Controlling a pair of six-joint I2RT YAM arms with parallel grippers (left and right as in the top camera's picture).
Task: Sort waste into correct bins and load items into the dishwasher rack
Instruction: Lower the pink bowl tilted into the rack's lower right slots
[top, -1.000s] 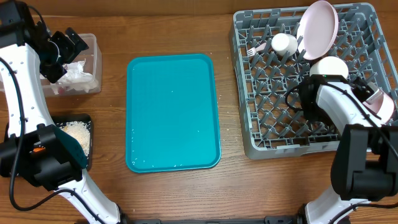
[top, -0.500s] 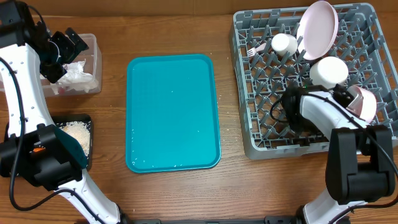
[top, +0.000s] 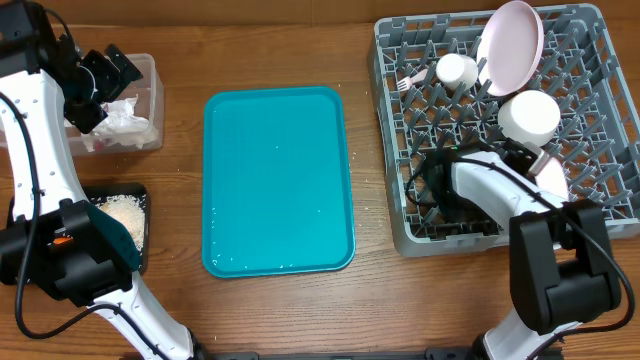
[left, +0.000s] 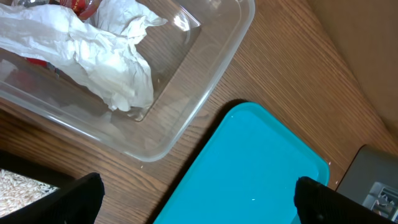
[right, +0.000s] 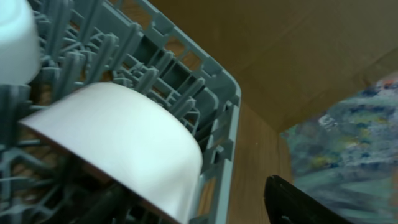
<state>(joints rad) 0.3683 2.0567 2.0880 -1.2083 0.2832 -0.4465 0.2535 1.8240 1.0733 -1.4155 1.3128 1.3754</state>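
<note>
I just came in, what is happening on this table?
The right arm's fingers stand open by a small white bowl resting tilted among the pegs of the large grey plastic rack. The left arm's fingers hang open above the clear plastic tub holding crumpled white napkins. A pale pink plate, white cup and second bowl sit there too.

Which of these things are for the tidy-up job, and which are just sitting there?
For the job: dishwasher rack, plate, cup, upper bowl, lower bowl, fork, clear tub with napkins, black tray with crumbs.
Just lying about: teal tray, wooden table.
</note>
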